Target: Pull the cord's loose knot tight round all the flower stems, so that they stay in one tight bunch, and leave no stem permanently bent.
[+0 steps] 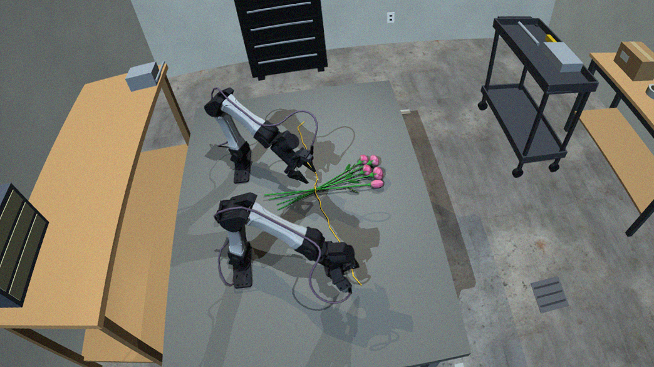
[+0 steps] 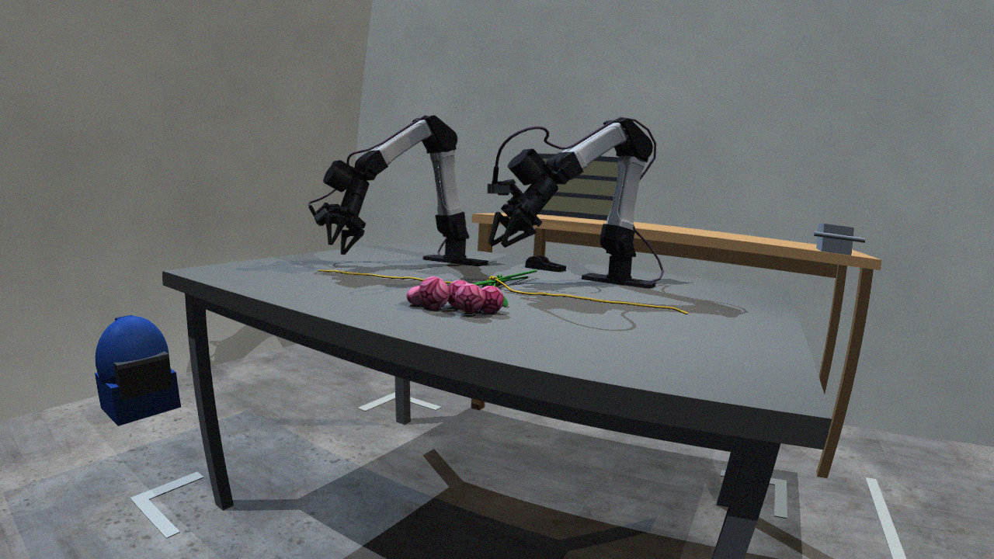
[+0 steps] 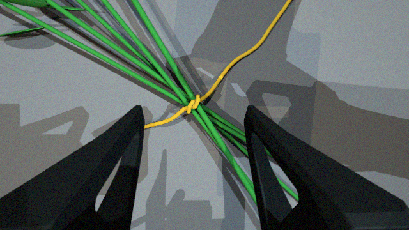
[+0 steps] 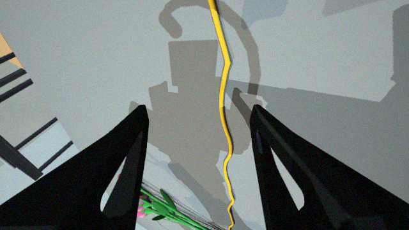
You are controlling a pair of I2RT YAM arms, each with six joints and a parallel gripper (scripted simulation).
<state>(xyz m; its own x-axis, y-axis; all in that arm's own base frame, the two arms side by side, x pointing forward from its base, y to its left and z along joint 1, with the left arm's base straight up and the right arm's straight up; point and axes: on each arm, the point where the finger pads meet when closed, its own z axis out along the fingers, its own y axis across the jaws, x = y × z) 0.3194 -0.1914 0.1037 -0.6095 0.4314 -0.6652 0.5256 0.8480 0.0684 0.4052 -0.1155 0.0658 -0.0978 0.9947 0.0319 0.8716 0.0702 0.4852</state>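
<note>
Several green stems (image 1: 291, 192) (image 3: 155, 33) with pink blooms (image 1: 376, 183) (image 2: 433, 293) lie crossed on the table, fanning out on both sides of the knot. They look straight. The yellow cord's knot (image 1: 315, 189) (image 3: 193, 103) wraps the crossing, and its tightness is hard to tell. The cord (image 1: 327, 221) (image 3: 238, 60) (image 4: 222, 99) runs out both ways. My left gripper (image 2: 498, 245) (image 3: 195, 113) is open and empty above the table, near the knot. My right gripper (image 2: 338, 247) (image 4: 199, 112) is open above the cord's other tail, which shows between its fingers, not gripped.
The grey table (image 1: 305, 343) (image 2: 695, 361) carries both arm bases on one side. A small black object (image 2: 545, 264) lies near the left arm's base in the exterior view. A wooden bench (image 1: 71, 153) stands beyond the base side of the table.
</note>
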